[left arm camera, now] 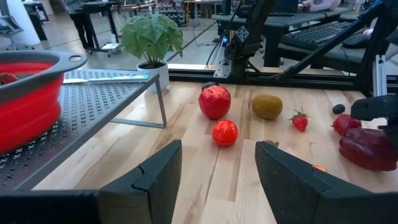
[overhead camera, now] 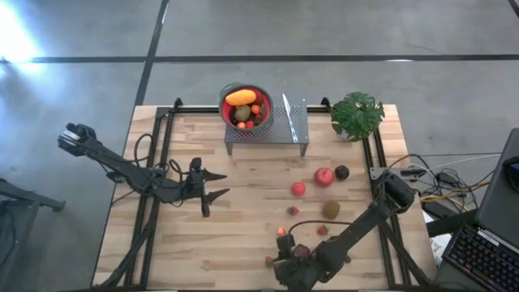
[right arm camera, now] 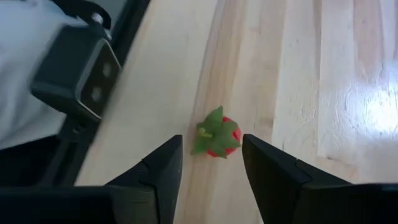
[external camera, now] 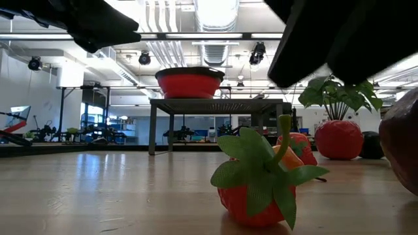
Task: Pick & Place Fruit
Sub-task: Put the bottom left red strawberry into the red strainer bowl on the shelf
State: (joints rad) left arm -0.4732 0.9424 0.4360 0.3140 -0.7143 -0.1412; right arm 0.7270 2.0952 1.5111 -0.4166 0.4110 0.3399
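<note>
A: Which step is in hand?

B: The approach to a pick, I'd judge. The right pincer (right arm camera: 208, 165) hangs low over the near edge of the worktop (overhead camera: 243, 243), its fingers apart, with a small strawberry (right arm camera: 216, 140) lying just ahead of the gap. Nothing is held.

A: And the rest of the fruit?

B: An orange one, a kiwi and some red ones already sit in the red bowl (overhead camera: 227, 97) on the metal stand (overhead camera: 268, 136). A red apple (overhead camera: 323, 176), a smaller red fruit (overhead camera: 298, 189), a kiwi (overhead camera: 331, 209) and more berries lie loose on the right half.

A: The left arm?

B: Its left pincer (overhead camera: 212, 185) waits mid-worktop, fingers spread, empty.

A: Next move?

B: Probably ease forward until the fingers straddle the strawberry, close, then carry it to the bowl.
</note>
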